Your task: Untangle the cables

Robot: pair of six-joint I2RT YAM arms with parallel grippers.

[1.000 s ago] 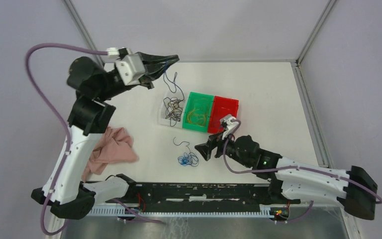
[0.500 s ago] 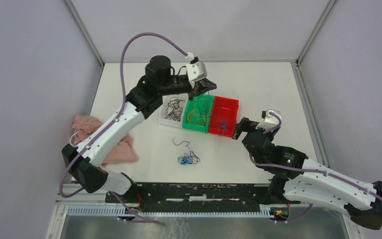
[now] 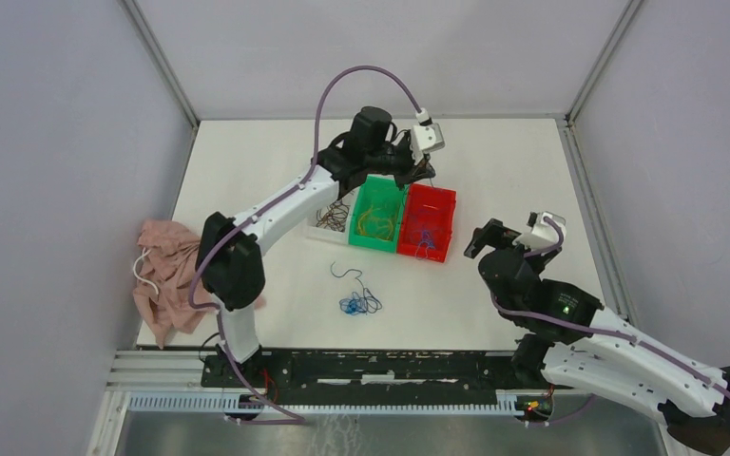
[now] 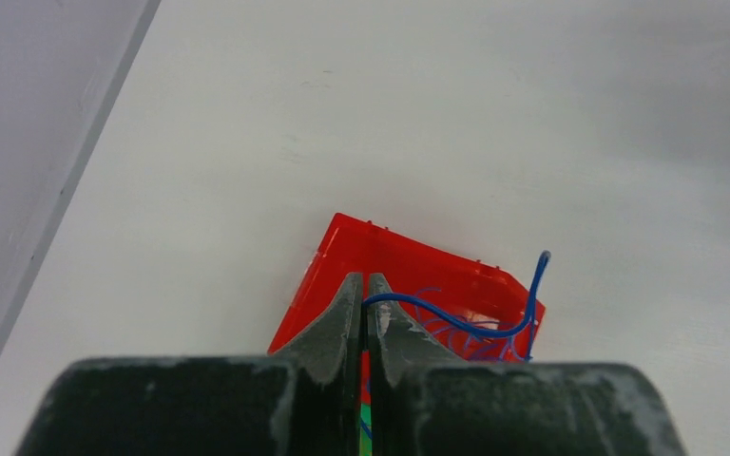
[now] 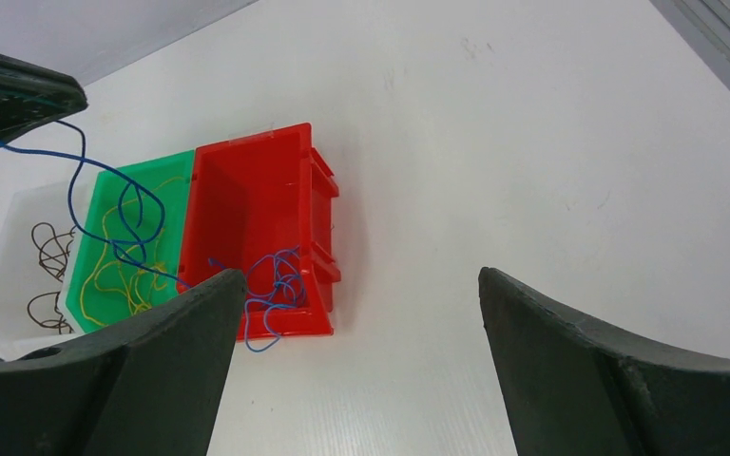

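Note:
My left gripper (image 3: 420, 175) hangs over the back of the red bin (image 3: 434, 201), shut on a thin blue cable (image 4: 475, 328) that trails down across the green bin (image 3: 380, 195) toward the red one. In the left wrist view the jaws (image 4: 362, 285) are pressed together on that cable. More blue cables (image 5: 276, 280) lie in the red bin, one looping over its near rim. Yellow cables (image 3: 375, 225) fill the green bin and brown cables (image 3: 331, 217) the clear bin. A blue tangle (image 3: 359, 304) and a dark strand (image 3: 345, 273) lie on the table. My right gripper (image 3: 485, 237) is open and empty, right of the red bin.
A pink cloth (image 3: 166, 280) lies at the table's left edge. A black rail (image 3: 371, 366) runs along the near edge. Grey walls and metal posts close in the back and sides. The three bins stand side by side in mid-table.
My left arm has swung from the back left to above the red bin, carrying the blue cable. My right arm has pulled back from the blue tangle to the right of the bins.

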